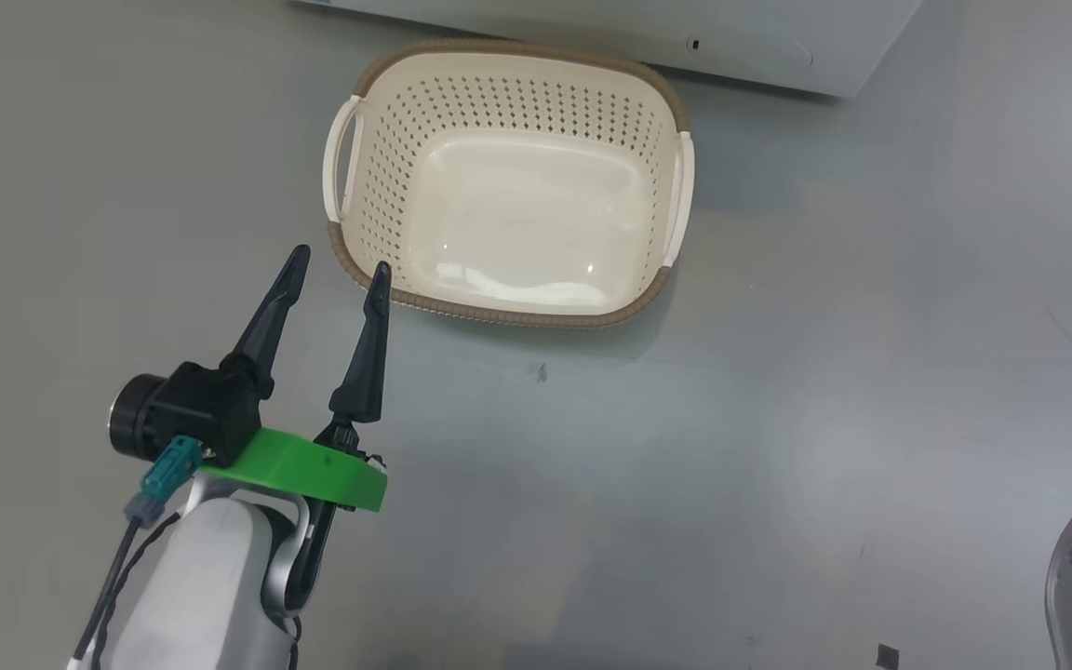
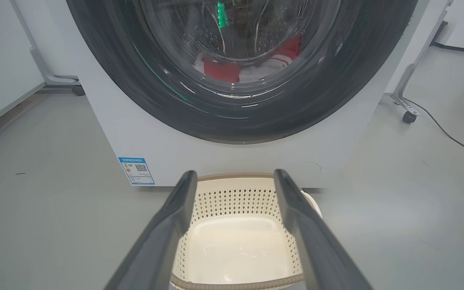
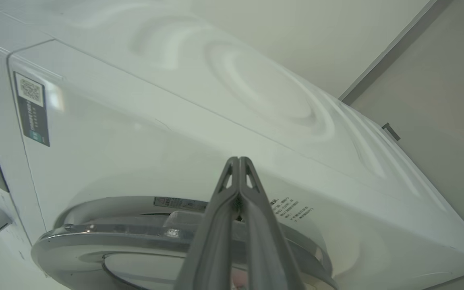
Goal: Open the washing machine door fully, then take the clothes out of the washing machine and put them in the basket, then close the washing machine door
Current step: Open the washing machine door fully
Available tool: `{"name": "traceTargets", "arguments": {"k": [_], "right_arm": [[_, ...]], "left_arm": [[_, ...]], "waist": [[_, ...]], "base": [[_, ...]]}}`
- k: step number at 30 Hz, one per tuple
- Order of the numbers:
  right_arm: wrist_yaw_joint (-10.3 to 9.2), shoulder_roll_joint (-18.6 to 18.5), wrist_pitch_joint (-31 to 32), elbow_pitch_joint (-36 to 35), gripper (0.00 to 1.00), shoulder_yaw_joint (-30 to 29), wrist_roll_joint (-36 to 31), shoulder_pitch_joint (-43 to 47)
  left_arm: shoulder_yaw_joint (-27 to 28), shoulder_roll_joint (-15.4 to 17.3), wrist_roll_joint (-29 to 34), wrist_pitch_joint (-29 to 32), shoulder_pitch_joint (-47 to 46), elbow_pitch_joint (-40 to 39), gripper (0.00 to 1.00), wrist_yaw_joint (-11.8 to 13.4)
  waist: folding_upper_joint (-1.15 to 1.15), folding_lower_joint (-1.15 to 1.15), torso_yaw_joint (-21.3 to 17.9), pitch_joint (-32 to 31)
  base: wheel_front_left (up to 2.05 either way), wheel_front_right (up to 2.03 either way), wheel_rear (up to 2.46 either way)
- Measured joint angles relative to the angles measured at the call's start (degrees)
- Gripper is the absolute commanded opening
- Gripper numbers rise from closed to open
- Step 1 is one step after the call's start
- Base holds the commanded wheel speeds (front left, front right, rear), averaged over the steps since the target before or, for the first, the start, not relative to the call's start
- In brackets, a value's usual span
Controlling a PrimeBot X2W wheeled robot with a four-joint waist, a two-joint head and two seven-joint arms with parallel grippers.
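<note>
Left gripper [image 1: 341, 262]: jaws spread wide, empty, hovering at the basket's [image 1: 517, 316] near-left corner. Right gripper [image 3: 238, 161]: jaws pressed together, holding nothing, aimed at the washing machine [image 3: 143, 133] front.

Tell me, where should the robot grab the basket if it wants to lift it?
By a side handle, coming down from above. Each handle is a thin white loop standing off the basket wall, with a slot a finger can slip through. The left one sits nearer the open left tool, and the basket stands upright and empty.
</note>
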Motion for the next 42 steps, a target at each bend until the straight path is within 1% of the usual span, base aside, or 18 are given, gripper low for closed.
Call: {"name": "traceTargets", "arguments": {"k": [7,21,31,38,42], "right_arm": [[-0.01,-1.1,4.0,4.4,0.0,1.9,-0.1,-5.4],[-0.02,-0.4,10.2,12.4,0.0,3.9,0.6,-12.8],[-0.07,0.1,13.2,15.4,0.0,3.6,3.4,-17.6],[-0.07,0.1,15.9,19.1,0.0,1.4,7.3,-20.0],[-0.07,0.0,16.8,20.6,0.0,1.0,7.6,-20.7]], "left_arm": [[0.2,-0.2,-0.6,0.0,-1.5,0.3,1.0,-0.5],[0.4,-0.7,-1.0,0.0,-2.7,1.7,1.0,-1.2],[0.4,-0.8,-1.0,0.0,-3.0,2.3,1.0,-1.3],[0.4,-1.0,-1.0,0.0,-3.5,2.7,1.0,-1.4],[0.5,-1.1,-1.0,0.0,-3.5,3.1,1.0,-1.4]], "waist": [[0.0,0.0,1.9,2.5],[0.0,0.0,4.0,4.7],[0.0,0.0,4.6,5.2],[0.0,0.0,5.1,5.3],[0.0,0.0,5.3,5.3]], "base": [[0.0,0.0,0.0],[0.0,0.0,0.0],[0.0,0.0,0.0],[0.0,0.0,0.0],[0.0,0.0,0.0]]}}
